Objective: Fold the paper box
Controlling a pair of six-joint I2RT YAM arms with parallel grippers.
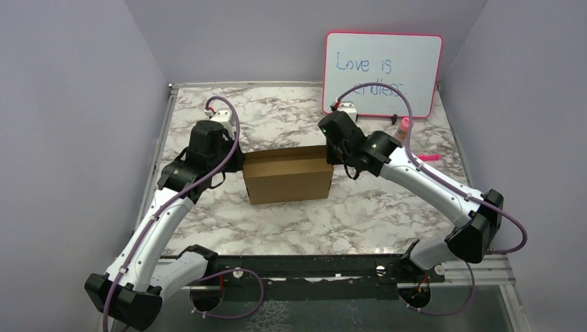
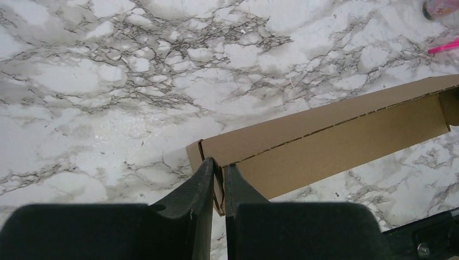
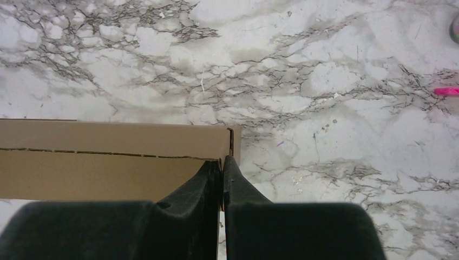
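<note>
Paper box point(image 1: 287, 176) found held up above desk point(image 1: 367, 214), mid-surface, between both arms; brown, unprinted, long face turned toward arm bases. Left tool point(image 2: 218, 172) clenched on thin cardboard edge at box's left end, sheet pinched between fingers. Right tool point(image 3: 222, 165) clamped on cardboard wall at right-end corner (fingers nearly meeting, only sheet between). Dashed crease line noted along box in both wrist views. Pink-framed whiteboard point(image 1: 383, 72) propped at rear wall. Pink pen point(image 1: 429, 158) seen lying on desk beyond right arm.
</note>
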